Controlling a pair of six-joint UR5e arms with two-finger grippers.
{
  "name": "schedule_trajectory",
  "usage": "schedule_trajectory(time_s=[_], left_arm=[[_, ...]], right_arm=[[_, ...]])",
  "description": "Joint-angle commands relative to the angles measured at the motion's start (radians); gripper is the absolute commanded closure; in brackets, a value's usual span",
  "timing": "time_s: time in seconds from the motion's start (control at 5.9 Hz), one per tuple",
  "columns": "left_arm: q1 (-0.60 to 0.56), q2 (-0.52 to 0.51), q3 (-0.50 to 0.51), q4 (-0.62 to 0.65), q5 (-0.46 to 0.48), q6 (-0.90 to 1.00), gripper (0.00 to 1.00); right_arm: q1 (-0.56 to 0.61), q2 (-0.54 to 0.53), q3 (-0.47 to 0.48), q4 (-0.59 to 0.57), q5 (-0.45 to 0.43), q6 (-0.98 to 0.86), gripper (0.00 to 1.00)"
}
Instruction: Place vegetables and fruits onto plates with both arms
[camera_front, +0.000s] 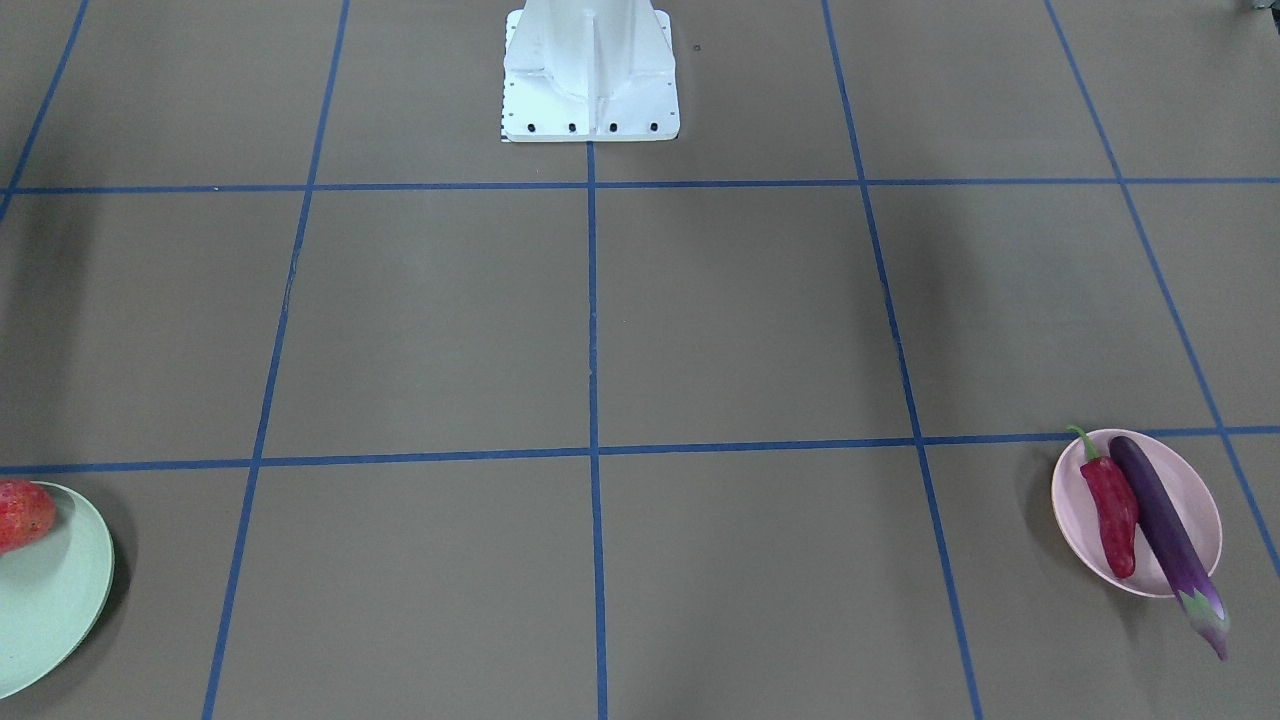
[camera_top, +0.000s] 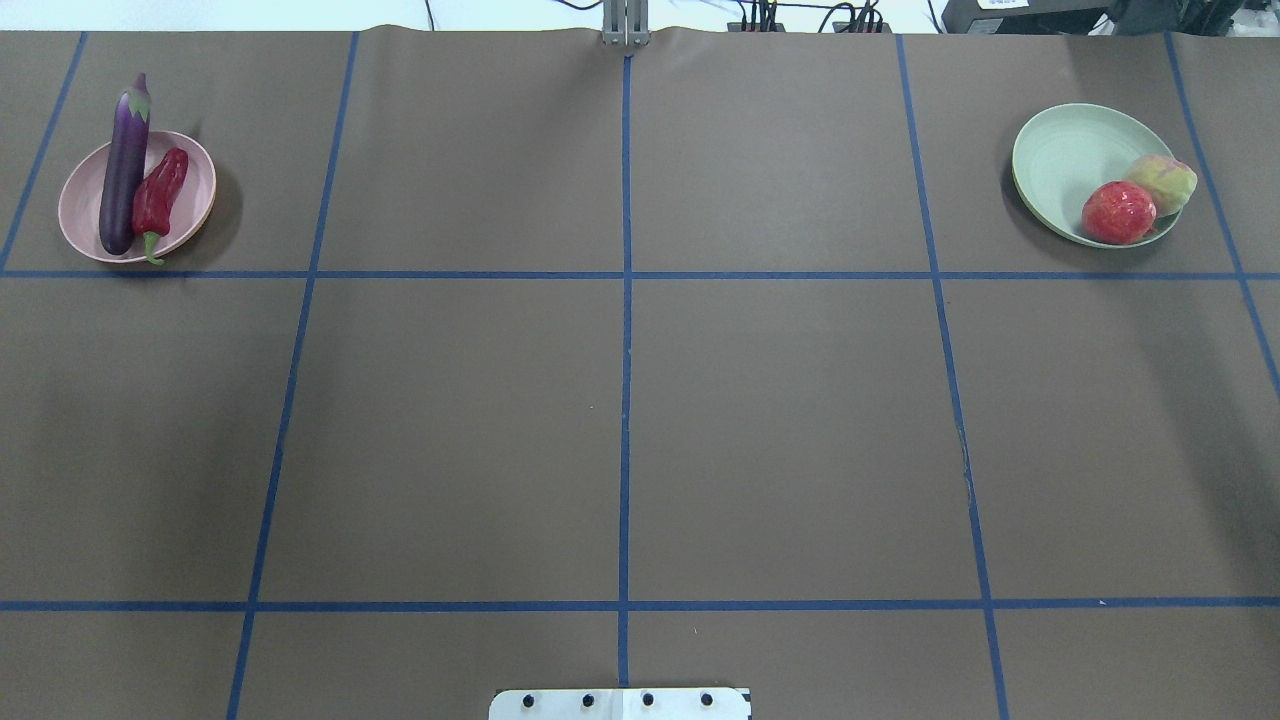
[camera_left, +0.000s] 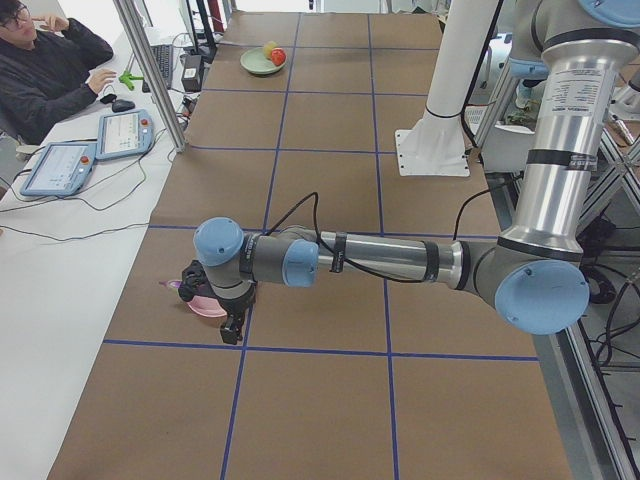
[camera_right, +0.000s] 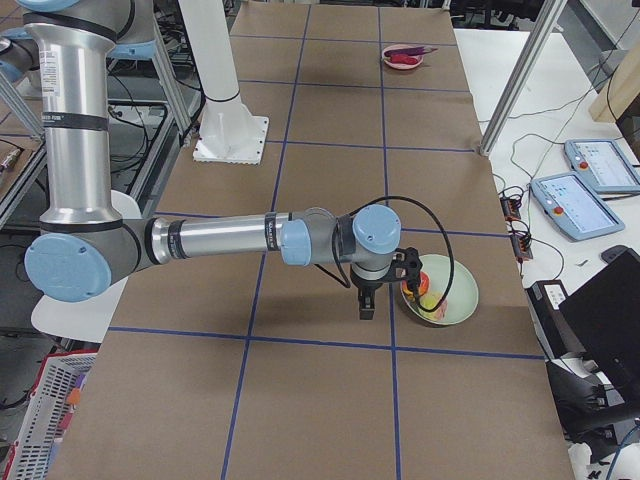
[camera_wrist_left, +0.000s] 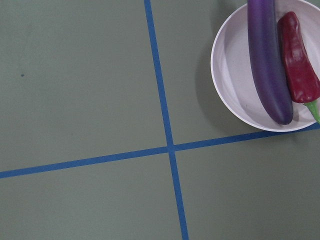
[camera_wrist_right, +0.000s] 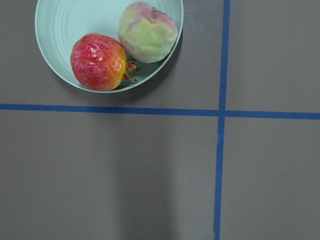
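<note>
The purple eggplant (camera_top: 124, 170) and red chili pepper (camera_top: 160, 195) lie side by side on the pink plate (camera_top: 80, 200) at the table's far left. The eggplant's cap overhangs the rim. The peach (camera_top: 1162, 183) and the red pomegranate-like fruit (camera_top: 1117, 212) sit on the mint green plate (camera_top: 1060, 160) at the far right. My left gripper (camera_left: 232, 325) hangs beside the pink plate and shows only in the exterior left view. My right gripper (camera_right: 365, 305) hangs beside the green plate and shows only in the exterior right view. I cannot tell whether either is open or shut.
The white base block (camera_top: 620, 703) stands at the near middle edge. Blue tape lines divide the brown table cover into squares. A person (camera_left: 45, 65) sits at a side desk with tablets (camera_left: 122, 133) beyond the table's far edge.
</note>
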Motion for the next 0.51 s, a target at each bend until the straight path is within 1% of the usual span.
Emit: schedule_trajectory(time_s=[0.0,0.17,0.34], left_arm=[[-0.021,0.053,-0.032,0.0,0.027,0.045,0.0],[-0.019,0.096,-0.078,-0.001,0.095,0.043,0.0],[-0.021,0.114,-0.103,0.0,0.098,0.043,0.0]], right_arm=[[0.009,-0.036,0.001,0.002,-0.01,-0.006,0.0],[0.011,-0.04,0.003,0.001,-0.013,-0.003,0.0],[0.011,-0.044,-0.002,0.001,-0.011,-0.001,0.0]])
